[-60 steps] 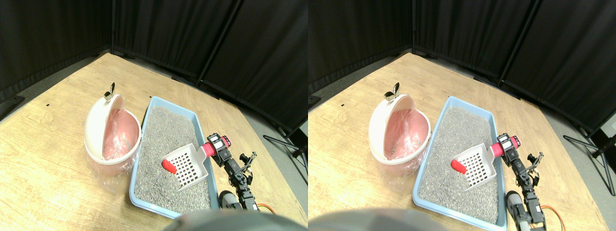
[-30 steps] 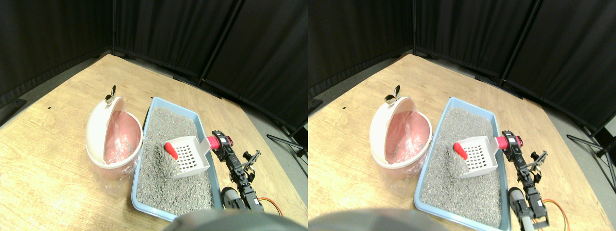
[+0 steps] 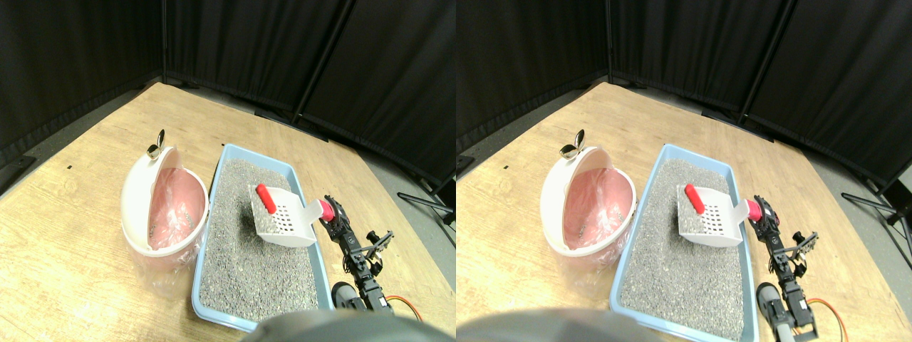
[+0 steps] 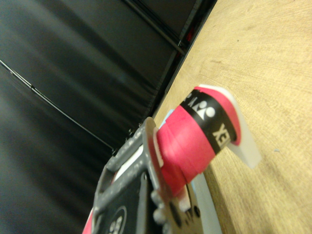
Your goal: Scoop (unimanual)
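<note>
Scoop, its red-wrapped handle clamped in the right gripper, was held level above the litter tray so grains sifted through while the red piece stayed aboard for the bin alongside

White plastic scoop, gritty grey litter, wood-grain floor.

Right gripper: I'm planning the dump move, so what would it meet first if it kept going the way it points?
Probably the pink-lined white bin: the right gripper points leftward along the white slotted scoop above the blue litter tray. Depth is uncertain.
</note>
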### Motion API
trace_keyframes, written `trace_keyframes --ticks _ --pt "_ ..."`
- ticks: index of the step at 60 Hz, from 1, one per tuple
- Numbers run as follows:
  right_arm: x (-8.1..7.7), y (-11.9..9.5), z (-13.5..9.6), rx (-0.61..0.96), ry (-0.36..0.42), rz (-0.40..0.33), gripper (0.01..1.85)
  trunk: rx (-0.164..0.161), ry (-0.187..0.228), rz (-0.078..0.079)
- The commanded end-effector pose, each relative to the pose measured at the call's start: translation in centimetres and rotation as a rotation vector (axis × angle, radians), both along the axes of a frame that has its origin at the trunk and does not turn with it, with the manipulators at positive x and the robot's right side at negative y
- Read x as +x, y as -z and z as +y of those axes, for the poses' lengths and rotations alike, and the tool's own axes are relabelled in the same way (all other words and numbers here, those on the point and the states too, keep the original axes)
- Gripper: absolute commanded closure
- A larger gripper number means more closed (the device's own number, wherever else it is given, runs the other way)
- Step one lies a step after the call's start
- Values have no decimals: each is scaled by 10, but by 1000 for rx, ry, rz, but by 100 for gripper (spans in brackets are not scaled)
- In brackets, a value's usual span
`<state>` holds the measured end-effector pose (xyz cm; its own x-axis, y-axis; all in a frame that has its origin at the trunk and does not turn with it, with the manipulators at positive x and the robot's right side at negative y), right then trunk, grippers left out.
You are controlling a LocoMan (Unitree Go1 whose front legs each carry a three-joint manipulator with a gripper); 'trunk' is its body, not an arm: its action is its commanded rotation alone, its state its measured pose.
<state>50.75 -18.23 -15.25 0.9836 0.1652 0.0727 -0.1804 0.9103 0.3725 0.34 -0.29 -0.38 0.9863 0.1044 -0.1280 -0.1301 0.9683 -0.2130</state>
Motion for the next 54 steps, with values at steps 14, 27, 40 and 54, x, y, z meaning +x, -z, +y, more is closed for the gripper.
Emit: trace_keyframes --ticks 14,27,40,54 --pt "6 -39 -1 166 -15 -106 181 -12 -18 -46" --pt "5 -43 -1 229 16 -75 181 -11 -22 -50" --pt "8 -43 -1 262 4 -54 181 -13 -24 -51" --pt "6 -35 4 211 -9 -26 181 -19 -30 -46"
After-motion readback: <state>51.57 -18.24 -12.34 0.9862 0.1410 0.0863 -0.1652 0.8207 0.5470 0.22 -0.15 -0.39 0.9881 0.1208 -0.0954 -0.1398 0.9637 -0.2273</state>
